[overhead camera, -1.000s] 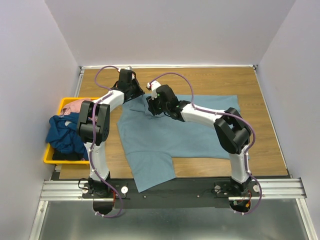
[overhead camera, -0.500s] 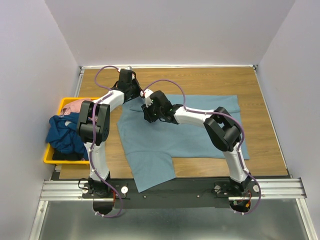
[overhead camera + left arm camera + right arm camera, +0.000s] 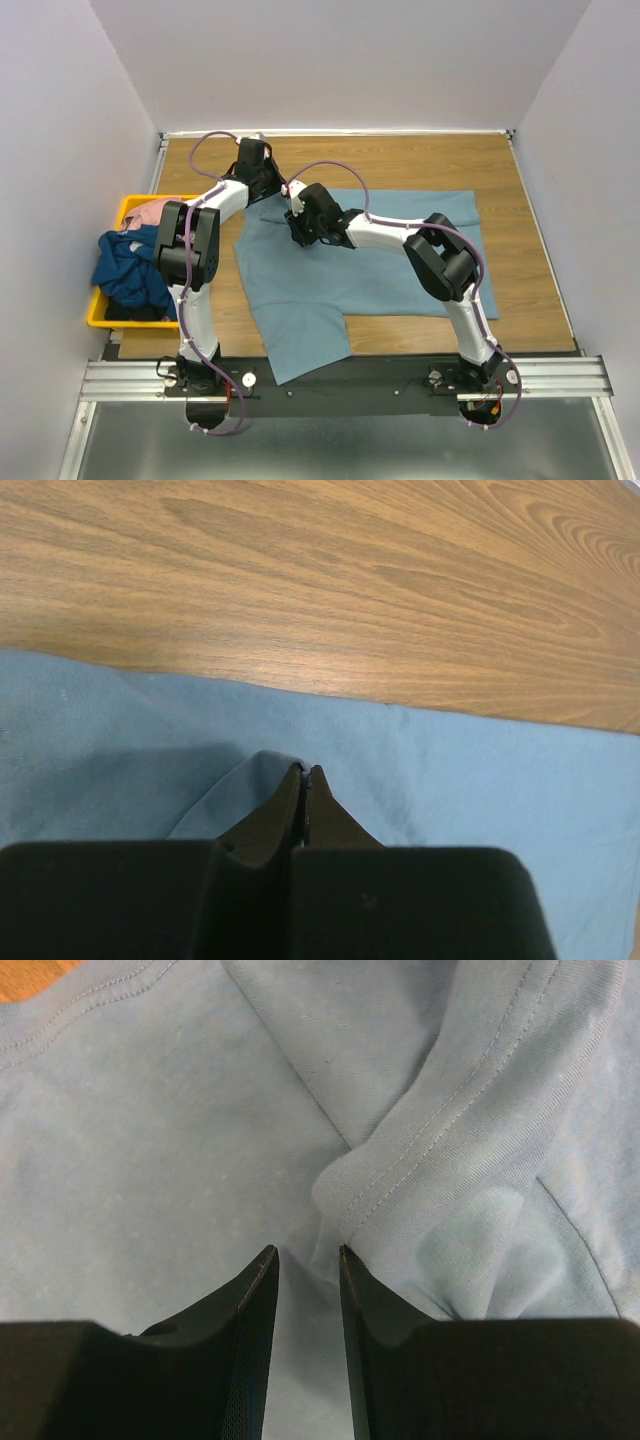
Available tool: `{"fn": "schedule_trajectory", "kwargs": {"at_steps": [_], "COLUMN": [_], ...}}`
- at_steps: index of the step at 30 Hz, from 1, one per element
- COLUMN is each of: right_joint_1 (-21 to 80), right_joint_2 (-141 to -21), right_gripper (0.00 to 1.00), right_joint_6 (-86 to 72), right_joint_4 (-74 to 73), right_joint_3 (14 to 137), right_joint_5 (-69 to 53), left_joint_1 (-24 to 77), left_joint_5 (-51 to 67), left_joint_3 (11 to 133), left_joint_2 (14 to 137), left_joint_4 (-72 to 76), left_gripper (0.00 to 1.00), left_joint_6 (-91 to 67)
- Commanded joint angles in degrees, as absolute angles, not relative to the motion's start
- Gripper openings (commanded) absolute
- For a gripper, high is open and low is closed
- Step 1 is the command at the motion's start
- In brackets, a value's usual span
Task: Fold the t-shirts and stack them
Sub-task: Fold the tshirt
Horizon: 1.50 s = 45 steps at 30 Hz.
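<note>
The light blue-grey t-shirt [image 3: 380,270] lies spread on the wooden table. My left gripper [image 3: 268,190] is at its far left corner, shut on a raised pinch of the cloth [image 3: 255,775], as the left wrist view [image 3: 303,770] shows. My right gripper [image 3: 297,228] is open just beside it, low over the shirt [image 3: 150,1140]. Its fingertips [image 3: 308,1252] stand at the edge of a folded-over sleeve with a stitched hem [image 3: 420,1150]. The dark navy t-shirt [image 3: 125,265] and the pink t-shirt [image 3: 152,210] lie in the bin.
A yellow plastic bin [image 3: 95,315] stands at the table's left edge with the navy cloth spilling over its side. Bare wood [image 3: 400,160] shows beyond the shirt and to its right. Grey walls close in three sides.
My right gripper has moved down and a little nearer to me over the shirt. The left arm has not moved.
</note>
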State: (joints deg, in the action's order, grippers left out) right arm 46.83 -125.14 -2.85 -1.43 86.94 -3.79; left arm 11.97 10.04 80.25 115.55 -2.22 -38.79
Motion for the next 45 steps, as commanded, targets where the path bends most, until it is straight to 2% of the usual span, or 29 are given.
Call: {"fn": "schedule_trajectory", "kwargs": {"at_steps": [1, 7, 8, 12, 13, 17, 20, 28, 45], "right_joint_1": [47.2, 47.2, 47.2, 47.2, 47.2, 47.2, 47.1, 47.1, 47.1], "right_joint_2": [-126.3, -127.9, -128.1, -128.8, -128.8, -127.4, -124.9, -116.5, -110.0], "right_gripper": [0.37, 0.33, 0.28, 0.2, 0.15, 0.06, 0.03, 0.01, 0.01], "right_joint_6": [-1.6, -1.4, -1.2, -1.1, -1.1, -1.0, -0.7, 2.8, 8.7], "right_joint_4": [-2.6, -2.8, -2.7, -2.7, -2.8, -2.8, -2.7, -3.5, -6.7], "right_joint_3": [88.4, 88.1, 87.9, 87.1, 86.9, 86.7, 86.1, 81.5, 72.7], "right_joint_5": [-1.6, -1.1, -1.1, -0.9, -0.9, -0.3, -0.6, -2.5, -6.6], "left_joint_1": [11.8, 11.8, 11.8, 11.6, 11.5, 11.5, 11.3, 11.0, 12.5], "left_joint_5": [9.3, 9.4, 9.5, 9.4, 9.4, 9.5, 9.8, 9.3, 9.2], "left_joint_3": [80.9, 81.0, 81.0, 80.9, 80.8, 80.5, 80.3, 76.1, 52.3], "left_joint_2": [115.1, 115.1, 115.1, 115.0, 114.9, 114.3, 113.2, 107.0, 85.8], "left_joint_4": [-1.1, -1.2, -1.2, -1.4, -1.4, -1.5, -1.9, -4.1, -7.7], "left_gripper": [0.0, 0.0, 0.0, 0.0, 0.0, 0.0, 0.0, 0.0, 0.0], "left_joint_6": [-38.0, -38.0, -38.0, -37.8, -37.8, -37.9, -37.7, -36.6, -37.4]}}
